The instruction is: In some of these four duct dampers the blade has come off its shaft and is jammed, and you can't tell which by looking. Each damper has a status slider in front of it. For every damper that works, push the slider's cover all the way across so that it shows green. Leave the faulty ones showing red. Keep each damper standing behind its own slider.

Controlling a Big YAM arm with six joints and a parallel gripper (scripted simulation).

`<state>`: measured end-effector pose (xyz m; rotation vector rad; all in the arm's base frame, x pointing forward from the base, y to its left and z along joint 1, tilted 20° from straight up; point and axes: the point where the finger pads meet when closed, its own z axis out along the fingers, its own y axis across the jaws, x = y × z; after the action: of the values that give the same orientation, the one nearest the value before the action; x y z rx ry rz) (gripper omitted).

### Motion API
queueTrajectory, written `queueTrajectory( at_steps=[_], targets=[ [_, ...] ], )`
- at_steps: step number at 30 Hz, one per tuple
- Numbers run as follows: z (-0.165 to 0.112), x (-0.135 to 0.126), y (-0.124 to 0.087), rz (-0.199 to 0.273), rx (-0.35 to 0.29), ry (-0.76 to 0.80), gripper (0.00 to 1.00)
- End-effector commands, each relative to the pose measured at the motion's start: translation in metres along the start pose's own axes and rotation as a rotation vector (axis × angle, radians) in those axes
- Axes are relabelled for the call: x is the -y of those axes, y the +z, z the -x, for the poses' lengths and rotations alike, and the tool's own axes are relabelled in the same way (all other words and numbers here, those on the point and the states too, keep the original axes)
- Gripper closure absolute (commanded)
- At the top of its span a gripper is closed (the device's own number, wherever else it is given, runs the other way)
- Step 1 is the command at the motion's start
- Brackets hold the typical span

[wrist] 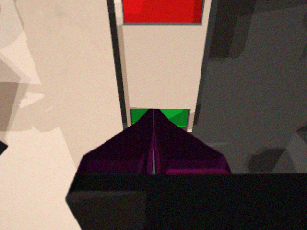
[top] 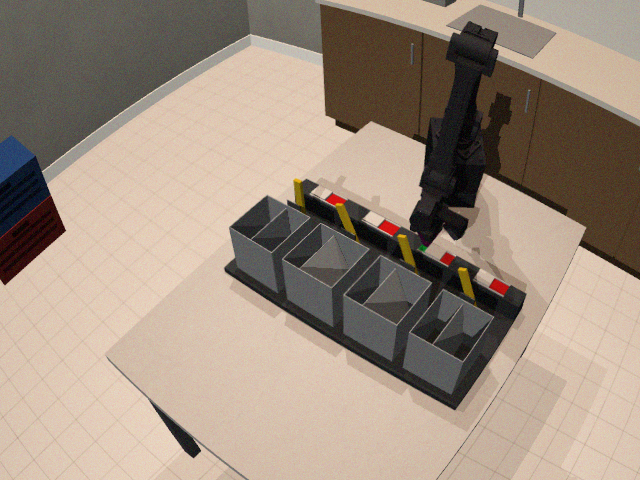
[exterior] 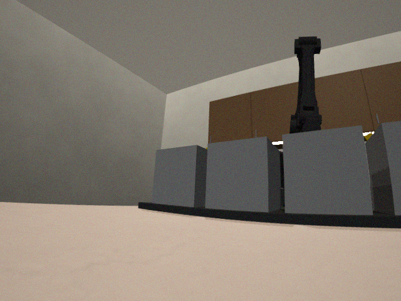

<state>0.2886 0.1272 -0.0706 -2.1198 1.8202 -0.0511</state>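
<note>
On the desk (top: 268,392) a base tray (top: 467,397) carries four dampers (top: 385,302) side by side in a row. Along the tray's side nearer the arm (top: 460,129) runs a row of four sliders (top: 379,223), one by each damper. A lever (top: 406,251) stands between each damper and its slider. The claw (top: 427,241) sits on the third slider from the tray's left end.
</note>
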Motion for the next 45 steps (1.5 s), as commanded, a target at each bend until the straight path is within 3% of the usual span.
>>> queueTrajectory(
  at_steps=[1,45],
  targets=[
    [0.01,0.013,-0.005,-0.027,0.014,-0.003,1.0],
    [0.031,0.012,-0.005,-0.025,0.016,-0.002,1.0]
  ],
)
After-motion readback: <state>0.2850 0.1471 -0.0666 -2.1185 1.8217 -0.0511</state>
